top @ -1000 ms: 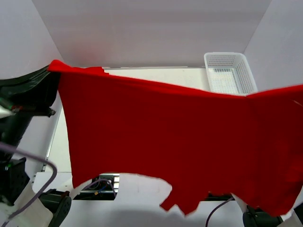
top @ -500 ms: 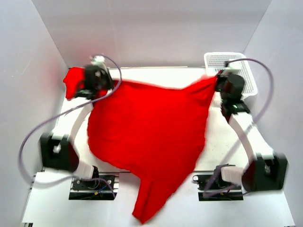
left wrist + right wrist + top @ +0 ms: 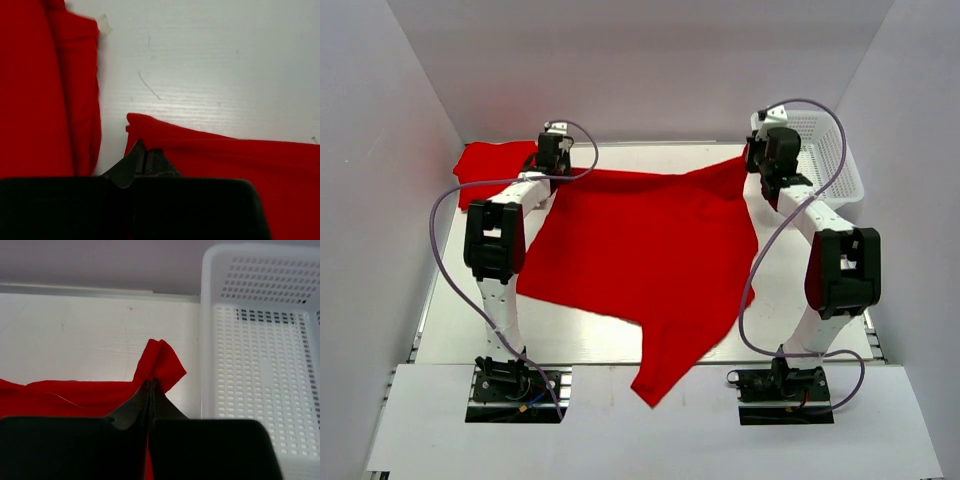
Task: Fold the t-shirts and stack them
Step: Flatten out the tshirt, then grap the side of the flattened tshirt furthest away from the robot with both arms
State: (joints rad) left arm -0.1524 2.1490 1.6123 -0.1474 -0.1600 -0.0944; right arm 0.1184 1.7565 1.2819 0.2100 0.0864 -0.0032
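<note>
From above, we see the soft red t-shirt (image 3: 640, 250) spread rumpled on the tabletop (image 3: 580, 335), with a second t-shirt (image 3: 485, 168) bunched far left. Left wrist: the left gripper (image 3: 145, 156) is clamped on one far corner, the pinch itself half hidden. Right wrist: the right gripper (image 3: 151, 390) is pinching the other corner, beside the mesh basket (image 3: 260, 365).

Robotics lab test cell: the left white-and-black jointed robot arm (image 3: 492, 250) and matching right arm (image 3: 840, 270) stand bolted to a flat white table (image 3: 450, 330) boxed in by plain white panel walls (image 3: 650, 70).
</note>
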